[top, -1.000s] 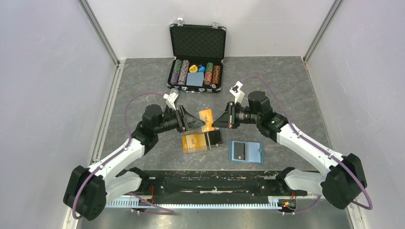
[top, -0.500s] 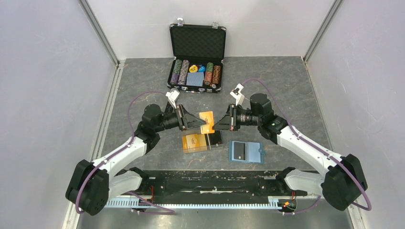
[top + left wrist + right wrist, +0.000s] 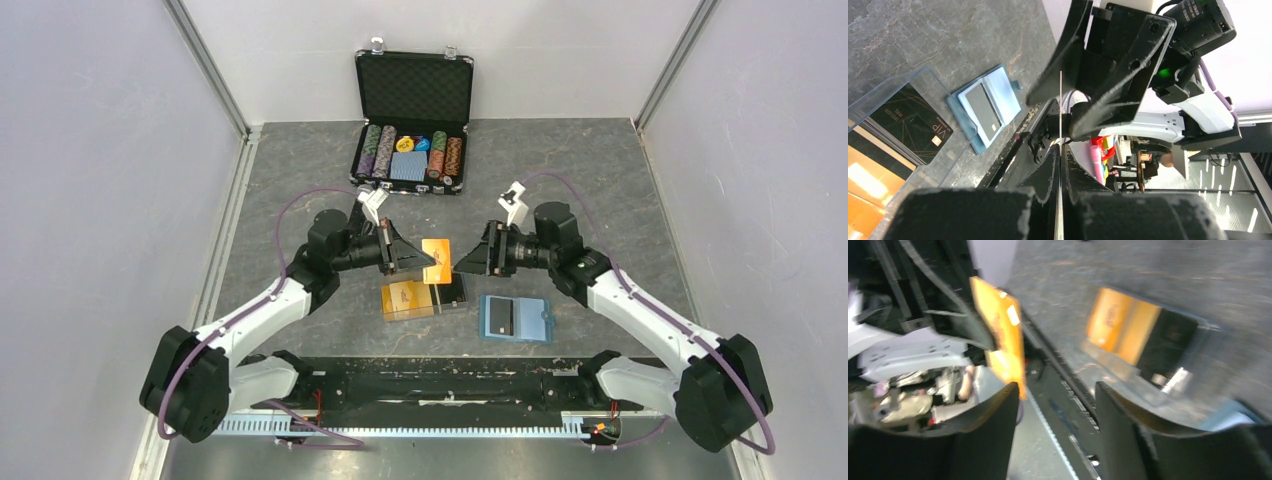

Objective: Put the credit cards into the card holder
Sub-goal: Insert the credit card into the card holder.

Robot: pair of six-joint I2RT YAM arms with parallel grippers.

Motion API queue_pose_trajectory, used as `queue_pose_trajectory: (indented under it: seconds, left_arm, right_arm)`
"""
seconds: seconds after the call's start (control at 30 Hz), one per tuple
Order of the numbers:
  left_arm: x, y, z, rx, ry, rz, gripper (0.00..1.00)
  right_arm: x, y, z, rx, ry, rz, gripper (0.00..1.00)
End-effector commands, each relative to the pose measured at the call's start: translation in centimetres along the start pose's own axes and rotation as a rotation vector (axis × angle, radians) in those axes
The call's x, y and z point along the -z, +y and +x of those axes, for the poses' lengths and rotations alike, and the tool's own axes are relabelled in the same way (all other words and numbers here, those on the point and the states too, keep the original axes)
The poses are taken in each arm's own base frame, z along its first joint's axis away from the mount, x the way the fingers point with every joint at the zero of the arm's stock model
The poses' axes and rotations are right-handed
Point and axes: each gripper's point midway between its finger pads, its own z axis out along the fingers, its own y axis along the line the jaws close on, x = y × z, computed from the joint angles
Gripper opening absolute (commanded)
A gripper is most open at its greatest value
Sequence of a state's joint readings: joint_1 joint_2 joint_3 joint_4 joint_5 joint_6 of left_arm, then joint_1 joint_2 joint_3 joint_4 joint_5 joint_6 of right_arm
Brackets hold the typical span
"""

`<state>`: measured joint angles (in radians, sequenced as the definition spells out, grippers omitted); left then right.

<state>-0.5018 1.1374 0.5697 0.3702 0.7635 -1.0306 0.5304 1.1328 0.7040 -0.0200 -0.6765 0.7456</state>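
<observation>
The tabletop (image 3: 600, 170) is dark grey, veined with paler streaks like marble. The credit card (image 3: 436, 259) is a bright orange-yellow with a small white patch. The left tool (image 3: 428, 262) and the right tool (image 3: 462, 264) are both black. The card holder (image 3: 516, 318) is teal-blue, paler blue inside, with a grey card showing in it. In the clear box (image 3: 424, 296) one card is orange and another is black with thin gold lines and gold lettering. The chip case (image 3: 413, 95) is black, and its chips (image 3: 380, 150) are striped green, purple and reddish brown. The left arm (image 3: 250, 320) and the right arm (image 3: 650, 320) are white with black joints and purple cables (image 3: 300, 200).
</observation>
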Motion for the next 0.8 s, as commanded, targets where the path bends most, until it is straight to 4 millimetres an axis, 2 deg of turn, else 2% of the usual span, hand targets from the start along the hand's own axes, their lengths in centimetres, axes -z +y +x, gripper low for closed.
queue_pose_trajectory:
  seconds: [0.0,0.13,0.2,0.3,0.37,0.5,0.77]
  left_arm:
    - [-1.0,1.4,0.6,-0.026,0.035,-0.1,0.02]
    - [-2.5,2.7,1.9,0.025,0.062,-0.149,0.02]
    - [-3.6,3.1,2.8,0.039,0.083,-0.17,0.02]
    - [-5.6,3.6,4.4,0.059,0.119,-0.199,0.02]
    - [-7.0,3.9,5.4,0.067,0.138,-0.217,0.02]
    - [-9.7,4.4,7.4,0.072,0.185,-0.24,0.02]
    - [-14.2,5.9,10.5,0.07,0.256,-0.266,0.02]
  right_arm:
    - [2.8,-6.9,0.7,-0.007,-0.027,0.269,0.65]
    - [6.9,-13.8,3.1,-0.038,0.049,0.586,0.73]
    - [9.5,-16.5,4.4,-0.051,0.097,0.739,0.79]
    - [12.9,-19.1,5.6,-0.073,0.127,0.907,0.81]
    - [14.5,-20.1,6.1,-0.095,0.118,0.965,0.81]
    - [15.1,-21.1,7.4,-0.156,0.112,0.965,0.81]
    - [12.2,-21.6,11.6,-0.276,0.126,0.796,0.74]
